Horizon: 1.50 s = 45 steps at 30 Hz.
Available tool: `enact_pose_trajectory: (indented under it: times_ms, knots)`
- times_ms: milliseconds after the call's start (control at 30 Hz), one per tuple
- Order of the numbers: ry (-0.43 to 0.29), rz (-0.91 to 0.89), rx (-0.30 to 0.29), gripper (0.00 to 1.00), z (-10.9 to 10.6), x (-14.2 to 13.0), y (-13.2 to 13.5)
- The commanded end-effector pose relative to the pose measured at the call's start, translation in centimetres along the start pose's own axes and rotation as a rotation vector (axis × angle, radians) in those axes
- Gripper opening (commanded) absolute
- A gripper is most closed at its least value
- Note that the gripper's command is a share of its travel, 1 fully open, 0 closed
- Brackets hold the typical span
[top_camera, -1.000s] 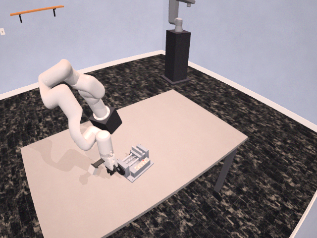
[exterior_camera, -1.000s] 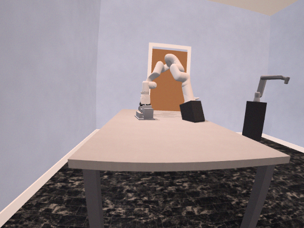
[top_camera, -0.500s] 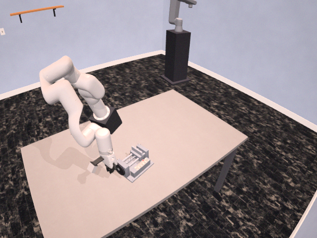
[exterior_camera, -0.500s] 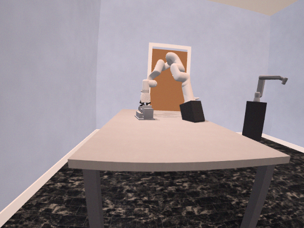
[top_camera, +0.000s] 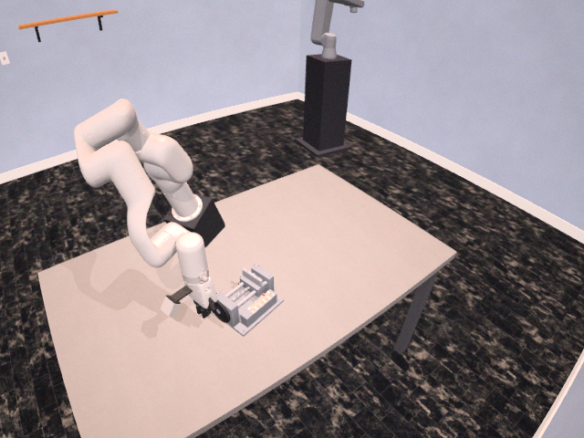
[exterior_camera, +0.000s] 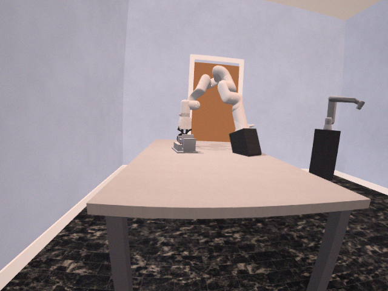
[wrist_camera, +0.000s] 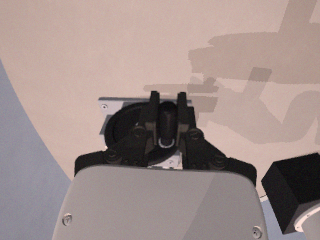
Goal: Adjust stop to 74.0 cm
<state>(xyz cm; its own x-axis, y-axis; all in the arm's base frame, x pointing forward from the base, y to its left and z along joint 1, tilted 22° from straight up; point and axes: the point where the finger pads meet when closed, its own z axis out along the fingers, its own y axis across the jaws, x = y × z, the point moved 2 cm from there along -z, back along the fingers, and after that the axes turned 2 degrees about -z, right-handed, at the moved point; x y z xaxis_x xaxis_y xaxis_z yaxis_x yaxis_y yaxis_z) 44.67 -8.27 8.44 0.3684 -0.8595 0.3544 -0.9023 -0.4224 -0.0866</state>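
The wrist view shows the gripper [top_camera: 203, 311] [exterior_camera: 184, 131] [wrist_camera: 168, 103] pinching the handwheel's black handle [wrist_camera: 167, 120], indistinct from the top.

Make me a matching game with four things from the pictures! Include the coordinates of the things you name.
1. gripper [top_camera: 203, 309] [exterior_camera: 183, 131] [wrist_camera: 168, 103]
2. handwheel [top_camera: 220, 312] [wrist_camera: 116, 131]
3. wall shelf [top_camera: 67, 19]
4. table [top_camera: 329, 264] [exterior_camera: 219, 178]

A. orange, up on the blue wall
B. shut on the wheel's handle
C. beige top, under the machine
D. black and round

Pairs: 1-B, 2-D, 3-A, 4-C
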Motion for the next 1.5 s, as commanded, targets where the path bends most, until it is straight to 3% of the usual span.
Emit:
enact_pose_trajectory:
  times_ms: [0,433,1467]
  knots:
    - [0.001,-0.002,0.005,0.06,-0.3,0.0,-0.4]
    - [0.001,-0.002,0.005,0.06,-1.3,0.1,-2.3]
    - [0.001,-0.002,0.005,0.06,-0.8,0.2,-4.5]
